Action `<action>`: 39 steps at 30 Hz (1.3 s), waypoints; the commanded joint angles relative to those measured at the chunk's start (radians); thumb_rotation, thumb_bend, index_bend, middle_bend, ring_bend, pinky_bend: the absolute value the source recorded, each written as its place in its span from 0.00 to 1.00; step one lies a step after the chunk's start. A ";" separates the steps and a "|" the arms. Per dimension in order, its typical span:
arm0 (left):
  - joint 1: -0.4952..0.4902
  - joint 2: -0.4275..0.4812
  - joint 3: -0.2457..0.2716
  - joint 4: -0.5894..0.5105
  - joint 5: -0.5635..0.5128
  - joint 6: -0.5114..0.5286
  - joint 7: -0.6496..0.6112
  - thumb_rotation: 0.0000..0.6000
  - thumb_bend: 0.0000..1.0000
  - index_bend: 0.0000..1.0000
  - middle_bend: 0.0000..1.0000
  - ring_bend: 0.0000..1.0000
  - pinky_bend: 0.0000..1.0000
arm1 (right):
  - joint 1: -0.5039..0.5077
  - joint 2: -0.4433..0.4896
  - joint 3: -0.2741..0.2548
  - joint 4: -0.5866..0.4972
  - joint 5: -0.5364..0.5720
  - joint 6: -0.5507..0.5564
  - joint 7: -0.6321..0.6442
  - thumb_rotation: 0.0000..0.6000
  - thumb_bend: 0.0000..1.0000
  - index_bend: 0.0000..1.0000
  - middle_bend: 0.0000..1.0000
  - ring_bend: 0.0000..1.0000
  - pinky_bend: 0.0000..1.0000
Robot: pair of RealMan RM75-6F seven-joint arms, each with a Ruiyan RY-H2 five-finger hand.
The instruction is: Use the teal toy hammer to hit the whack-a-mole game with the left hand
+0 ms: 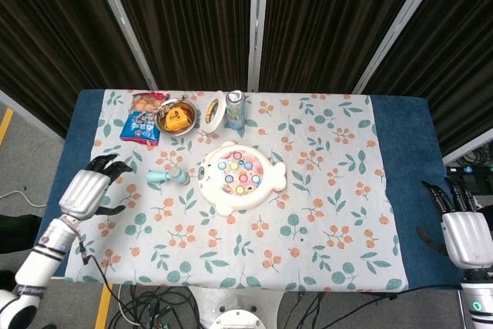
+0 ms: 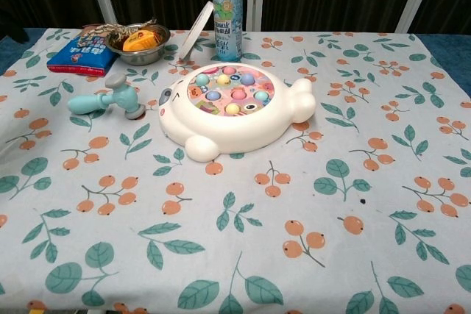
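Note:
The teal toy hammer [image 1: 167,176] [image 2: 107,98] lies on the flowered tablecloth, just left of the white whack-a-mole game [image 1: 241,176] [image 2: 234,106] with its coloured buttons. My left hand [image 1: 89,190] hovers over the table's left part, fingers spread and empty, a short way left of the hammer's handle. My right hand [image 1: 464,231] stays off the table's right edge, fingers apart, holding nothing. Only my left hand's fingertips show in the chest view, at its left edge.
At the back left stand a snack packet [image 1: 142,123] [image 2: 82,54], a metal bowl of snacks [image 1: 176,117] [image 2: 137,43], a leaning white lid [image 1: 215,110] [image 2: 195,30] and a drink can [image 1: 236,109] [image 2: 227,11]. Cables [image 1: 146,302] hang below the front edge.

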 commanded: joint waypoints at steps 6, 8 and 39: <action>-0.171 -0.149 -0.064 0.084 -0.225 -0.194 0.074 1.00 0.13 0.29 0.27 0.13 0.15 | 0.002 -0.002 0.002 0.009 0.011 -0.008 0.008 1.00 0.14 0.10 0.19 0.00 0.02; -0.183 -0.174 -0.065 0.088 -0.254 -0.195 0.103 1.00 0.14 0.31 0.29 0.15 0.15 | 0.003 -0.003 0.003 0.011 0.013 -0.012 0.010 1.00 0.14 0.10 0.19 0.00 0.02; -0.281 -0.403 -0.058 0.212 -0.562 -0.116 0.390 1.00 0.29 0.40 0.37 0.23 0.34 | 0.012 -0.013 0.003 0.061 0.038 -0.047 0.068 1.00 0.14 0.10 0.19 0.00 0.02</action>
